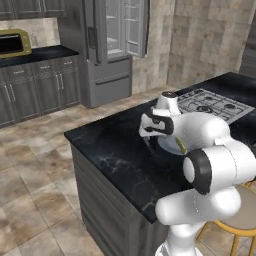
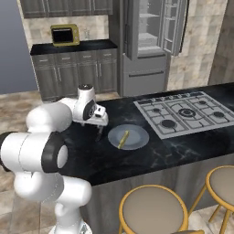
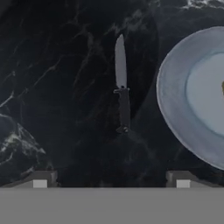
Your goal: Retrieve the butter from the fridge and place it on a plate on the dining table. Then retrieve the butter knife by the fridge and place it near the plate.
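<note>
The butter (image 2: 123, 139), a small olive-yellow bar, lies on the round pale plate (image 2: 138, 132) on the black marbled dining table (image 2: 151, 157). In the hand view the butter knife (image 3: 122, 87) lies flat on the dark top just left of the plate (image 3: 175, 100), blade pointing away from me. My gripper (image 3: 110, 181) hovers over the knife, open, with nothing between its fingertips (image 3: 39, 179). From the base it hangs left of the plate (image 1: 167, 146), gripper (image 2: 99, 130) pointing down. The fridge (image 2: 151, 41) stands behind with upper doors open.
A gas cooktop (image 2: 183, 112) is set into the table right of the plate. Gold-framed stools (image 2: 153, 210) stand at the near edge. A wall counter with a yellow toaster oven (image 2: 65, 35) runs left of the fridge (image 1: 112, 45).
</note>
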### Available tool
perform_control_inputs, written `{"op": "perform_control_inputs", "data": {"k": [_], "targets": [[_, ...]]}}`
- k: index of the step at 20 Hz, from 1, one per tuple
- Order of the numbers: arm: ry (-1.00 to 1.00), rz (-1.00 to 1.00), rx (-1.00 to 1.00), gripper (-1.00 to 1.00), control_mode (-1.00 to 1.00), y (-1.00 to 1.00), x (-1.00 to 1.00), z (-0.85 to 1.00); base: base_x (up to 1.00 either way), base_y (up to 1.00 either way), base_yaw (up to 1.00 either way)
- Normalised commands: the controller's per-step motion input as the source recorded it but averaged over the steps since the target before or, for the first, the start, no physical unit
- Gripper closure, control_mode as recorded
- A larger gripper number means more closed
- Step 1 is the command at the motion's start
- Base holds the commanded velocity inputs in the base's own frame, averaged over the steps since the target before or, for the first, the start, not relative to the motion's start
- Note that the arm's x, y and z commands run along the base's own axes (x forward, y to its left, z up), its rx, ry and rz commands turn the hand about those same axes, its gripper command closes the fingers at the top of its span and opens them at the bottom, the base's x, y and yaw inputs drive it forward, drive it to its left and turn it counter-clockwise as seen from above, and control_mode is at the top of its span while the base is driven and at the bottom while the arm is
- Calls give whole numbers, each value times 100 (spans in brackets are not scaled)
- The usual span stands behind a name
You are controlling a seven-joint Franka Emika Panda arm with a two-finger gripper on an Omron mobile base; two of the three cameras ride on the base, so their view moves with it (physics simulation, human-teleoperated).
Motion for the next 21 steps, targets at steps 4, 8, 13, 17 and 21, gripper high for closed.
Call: {"op": "perform_control_inputs", "data": {"k": [4,8,13,17,21], "targets": [[20,-3,18,-100,-100,-12,-57,62,0,0,0],[-1,0,0,-100,-100,0,-99,44,0,0,0],[-12,0,-23,-100,-100,9,-100,22,0,0,0],[-14,0,-31,-100,-100,18,-100,29,0,0,0],[-9,-5,-15,-100,-100,11,-72,40,0,0,0]]}}
